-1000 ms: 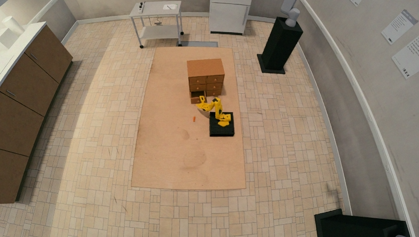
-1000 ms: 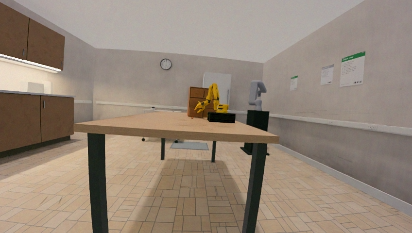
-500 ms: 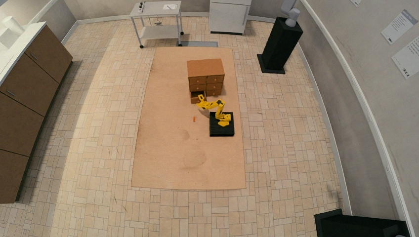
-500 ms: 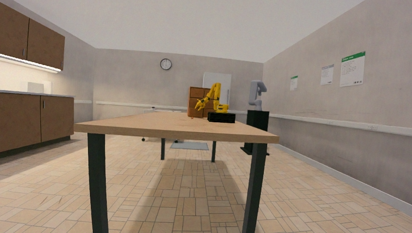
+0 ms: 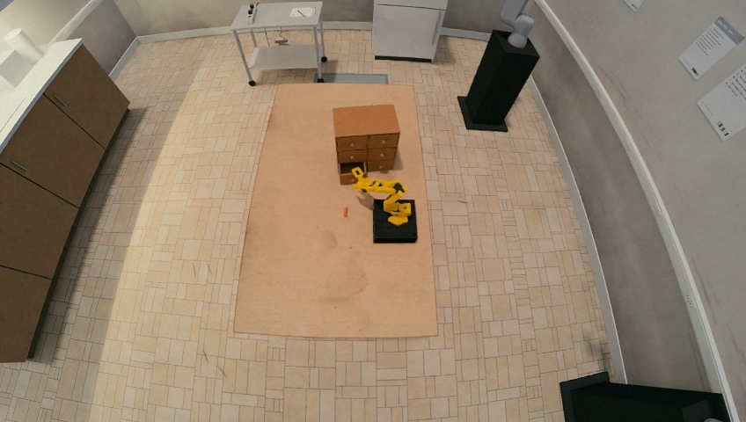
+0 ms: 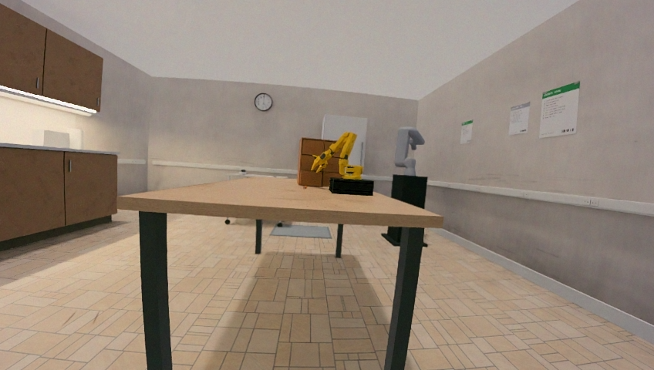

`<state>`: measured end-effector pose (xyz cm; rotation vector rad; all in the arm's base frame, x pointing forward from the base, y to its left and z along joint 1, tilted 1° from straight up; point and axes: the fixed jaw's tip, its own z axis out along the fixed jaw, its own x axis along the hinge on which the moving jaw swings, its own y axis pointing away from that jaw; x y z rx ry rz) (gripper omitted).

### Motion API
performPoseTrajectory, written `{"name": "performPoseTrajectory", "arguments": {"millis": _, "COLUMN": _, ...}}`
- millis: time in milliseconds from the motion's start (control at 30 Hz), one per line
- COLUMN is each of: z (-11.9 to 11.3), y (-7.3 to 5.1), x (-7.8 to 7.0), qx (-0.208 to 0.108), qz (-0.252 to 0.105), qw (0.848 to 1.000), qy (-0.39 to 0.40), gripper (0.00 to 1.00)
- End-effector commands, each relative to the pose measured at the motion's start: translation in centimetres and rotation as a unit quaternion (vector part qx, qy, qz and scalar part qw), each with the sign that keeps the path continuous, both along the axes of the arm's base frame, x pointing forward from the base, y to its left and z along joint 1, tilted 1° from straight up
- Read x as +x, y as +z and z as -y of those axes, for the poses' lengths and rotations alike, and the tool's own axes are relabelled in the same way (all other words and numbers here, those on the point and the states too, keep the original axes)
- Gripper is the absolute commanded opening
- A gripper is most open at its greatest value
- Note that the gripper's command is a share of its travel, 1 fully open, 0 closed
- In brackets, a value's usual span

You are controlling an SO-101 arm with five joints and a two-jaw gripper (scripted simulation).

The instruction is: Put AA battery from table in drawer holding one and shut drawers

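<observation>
A small orange AA battery (image 5: 345, 211) (image 6: 304, 186) lies on the wooden table (image 5: 314, 272) (image 6: 275, 201), left of the arm's black base (image 5: 395, 234) (image 6: 351, 186). A brown drawer cabinet (image 5: 365, 120) (image 6: 311, 147) with two columns of three drawers stands behind it. Its bottom left drawer (image 5: 347, 178) is pulled partly out; the others are shut. My yellow gripper (image 5: 356, 172) (image 6: 316, 166) hangs over that open drawer, its jaws only slightly apart and empty. What is inside the drawer is too small to tell.
A black pedestal (image 5: 497, 83) (image 6: 407, 192) with a grey arm stands right of the table. A white cart (image 5: 280, 36) and a white cabinet (image 5: 408, 28) stand beyond the table's far end. Brown cabinets (image 5: 47, 156) line the left wall.
</observation>
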<state>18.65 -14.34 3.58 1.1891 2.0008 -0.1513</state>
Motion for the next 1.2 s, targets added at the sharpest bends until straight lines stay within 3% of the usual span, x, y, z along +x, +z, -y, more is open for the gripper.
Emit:
{"name": "performPoseTrajectory", "arguments": {"millis": 0, "z": -0.4, "y": 0.3, "x": -0.8, "qx": 0.001, "qz": -0.030, "qw": 0.999, "qy": 0.014, "gripper": 0.21}}
{"name": "performPoseTrajectory", "arguments": {"millis": 667, "z": -2.5, "y": 1.7, "x": -3.4, "qx": -0.010, "qz": -0.113, "qw": 0.990, "qy": 0.081, "gripper": 0.21}}
{"name": "performPoseTrajectory", "arguments": {"millis": 1167, "z": -5.0, "y": 2.5, "x": -6.4, "qx": -0.015, "qz": -0.184, "qw": 0.971, "qy": 0.149, "gripper": 0.21}}
